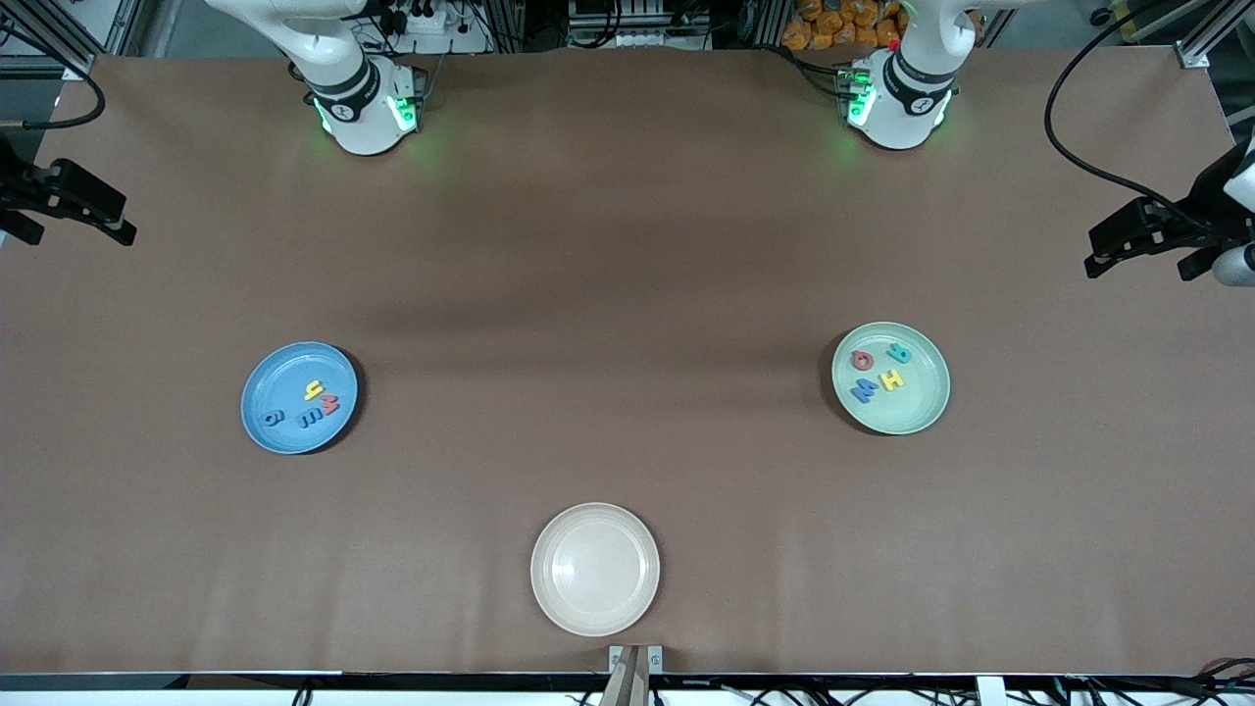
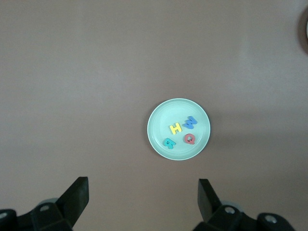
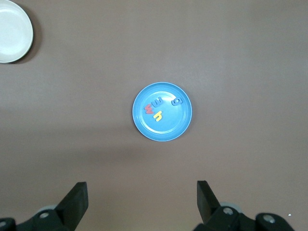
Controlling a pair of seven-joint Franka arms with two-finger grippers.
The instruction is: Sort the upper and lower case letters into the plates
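- Front view: the light blue plate (image 1: 284, 431) lay at nine o'clock on the table (image 1: 627, 245), toward the right arm's end, with four letters (image 1: 312, 404) in it; the mint green plate (image 1: 907, 417) lay at three o'clock with four more letters (image 1: 879, 372); the cream plate (image 1: 595, 570) at six o'clock held nothing; I judged the sort done, so your job was to check each case and touch nothing.
- Left wrist view: your left gripper (image 2: 142, 183) hung high over the table, jaws wide and holding nothing; the green plate (image 2: 159, 137) sat well below, its four letters (image 2: 180, 132) clustered inside the rim; bare table lay all round it, so a straight descent had room if one needed fixing.
- Right wrist view: your right gripper (image 3: 141, 185) hung just as high, jaws wide and holding nothing; the blue plate (image 3: 166, 132) kept its letters (image 3: 161, 107) off the rim; the cream plate (image 3: 12, 31) showed well apart.
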